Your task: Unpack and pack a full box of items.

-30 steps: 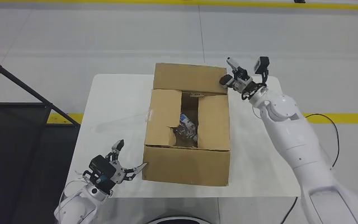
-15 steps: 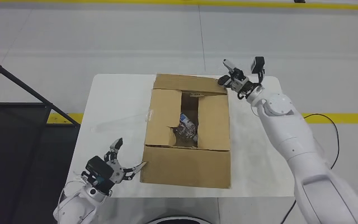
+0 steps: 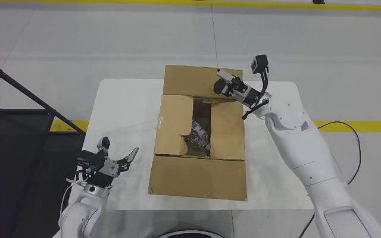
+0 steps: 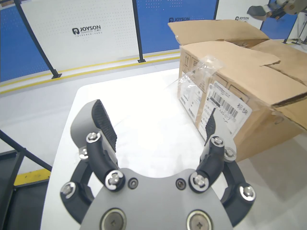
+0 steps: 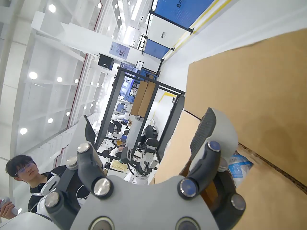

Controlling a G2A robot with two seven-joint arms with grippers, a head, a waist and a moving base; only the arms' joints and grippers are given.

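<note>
From above, the box sits in the middle of the white table. It is plain brown cardboard. Its far flap stands open at 12 o'clock, and two long flaps lie over the top with a slot between them. Crinkled, plastic-wrapped items show through the slot, but I cannot tell what they are. My right gripper hangs over the far flap at about 1 o'clock of the box, fingers apart and holding nothing. My left gripper is off the box at about 8 o'clock, over the table's near corner, also spread and empty.

From my left wrist, my left gripper has ribbed black pads set wide apart, with bare tabletop between them. The box lies ahead, just beyond one fingertip and not touching it. Printed labels are stuck on its side, and a loose strip of clear tape curls off the top edge. The near end is cut off.

From my right wrist, my right gripper is open. The flat cardboard flap is close beside one finger; I cannot tell whether they touch. A blue-and-white wrapped pack shows behind that finger, mostly hidden.
</note>
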